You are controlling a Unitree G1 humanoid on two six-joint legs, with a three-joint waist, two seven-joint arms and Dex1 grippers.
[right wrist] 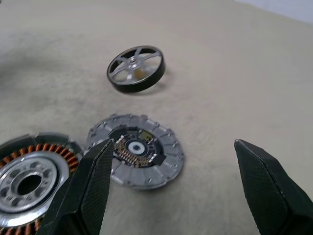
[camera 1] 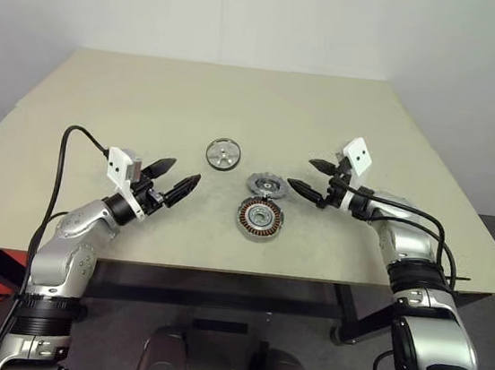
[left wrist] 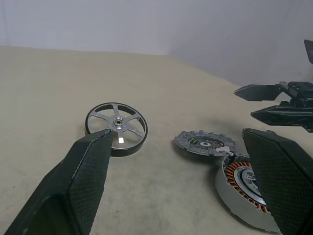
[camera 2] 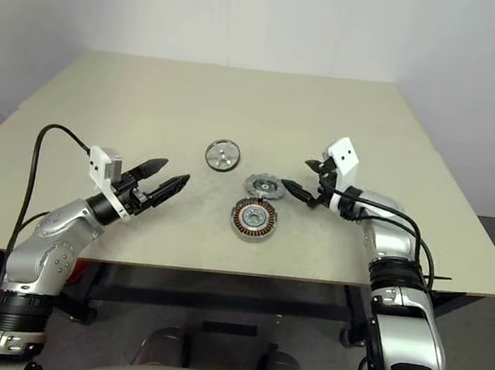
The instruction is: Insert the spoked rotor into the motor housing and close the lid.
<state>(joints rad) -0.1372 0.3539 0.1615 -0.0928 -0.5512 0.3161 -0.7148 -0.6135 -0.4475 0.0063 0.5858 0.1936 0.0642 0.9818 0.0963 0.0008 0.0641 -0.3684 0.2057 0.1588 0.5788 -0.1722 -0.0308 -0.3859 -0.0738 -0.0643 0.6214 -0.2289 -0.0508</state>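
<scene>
Left eye view: left gripper, right gripper spread wide, empty; parts mid-table, edges far.

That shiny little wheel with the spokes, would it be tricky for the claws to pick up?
Probably somewhat. The spoked rotor looks like polished metal, so it may slip between the fingers. It seems rigid, unlikely to bend. It lies tilted on the table now; tipped onto its round rim, it could roll.
</scene>
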